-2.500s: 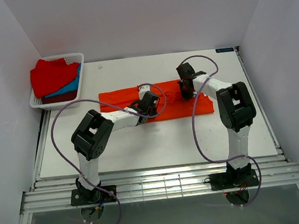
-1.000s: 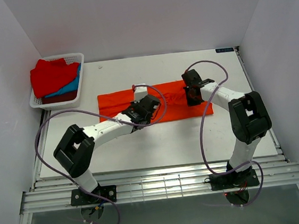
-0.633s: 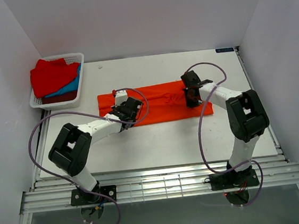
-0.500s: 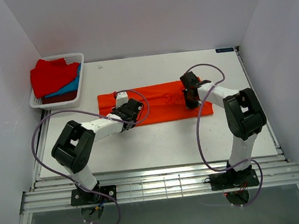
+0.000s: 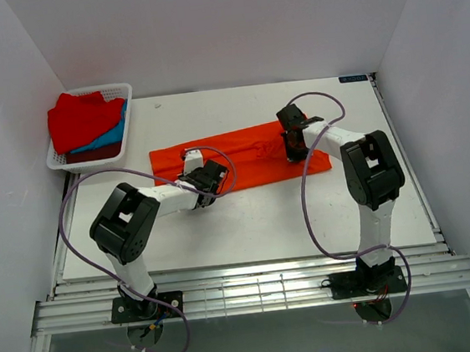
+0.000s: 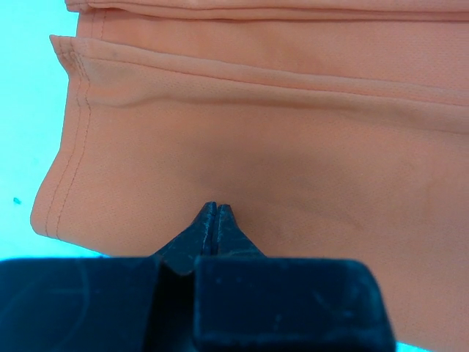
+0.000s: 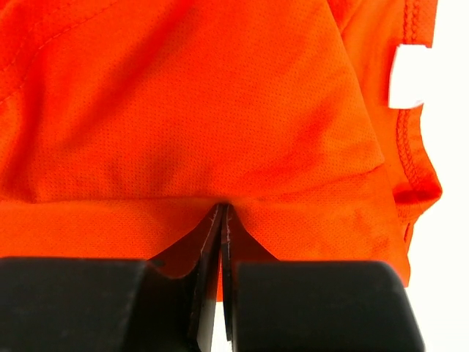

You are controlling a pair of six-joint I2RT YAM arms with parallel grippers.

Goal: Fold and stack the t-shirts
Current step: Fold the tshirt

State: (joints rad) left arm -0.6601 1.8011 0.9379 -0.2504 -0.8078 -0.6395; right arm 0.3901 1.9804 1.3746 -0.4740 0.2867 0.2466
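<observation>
T-shirt (image 5: 241, 154), orange-red, lies as a long folded band across the desk (image 5: 264, 215), from 9 to 3 o'clock. Left fingers (image 6: 205, 227) are clenched, tips pressing its 9 o'clock part. Right fingers (image 7: 209, 249) pinch a fold toward 3 o'clock. Cloth seems light, soft and limp, so hems and corners are best to hold.

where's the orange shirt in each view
top external: shirt lies as a folded strip across mid-table.
left wrist: shirt fills most of the frame, hem at left.
right wrist: shirt fills nearly everything.
landmark: left gripper and right gripper, both shut on the strip.
</observation>
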